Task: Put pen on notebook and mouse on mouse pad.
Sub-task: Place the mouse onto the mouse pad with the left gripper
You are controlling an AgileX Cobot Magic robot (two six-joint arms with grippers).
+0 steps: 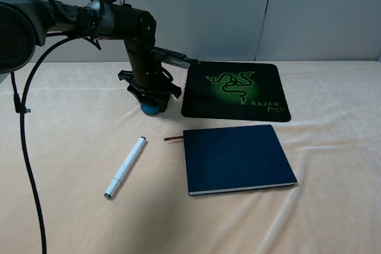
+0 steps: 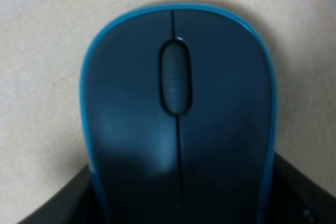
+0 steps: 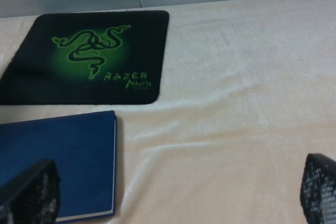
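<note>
The teal-edged, dark-topped mouse (image 1: 152,108) lies on the cloth just left of the black mouse pad (image 1: 262,81) with its green snake logo. My left gripper (image 1: 153,96) is down over it and shut on the mouse (image 2: 178,108), whose body fills the left wrist view between the dark fingers (image 2: 58,205). The white pen (image 1: 125,167) lies slanted on the cloth left of the navy notebook (image 1: 238,157). My right gripper (image 3: 173,195) is open over bare cloth, with the notebook (image 3: 58,161) and mouse pad (image 3: 31,77) beyond it. The right arm is outside the exterior high view.
The cream tablecloth (image 1: 333,123) covers the whole table. The left arm's black cable (image 1: 27,147) hangs down at the left edge. A reddish ribbon bookmark (image 1: 173,138) sticks out from the notebook's far left corner. A grey wall stands behind the table.
</note>
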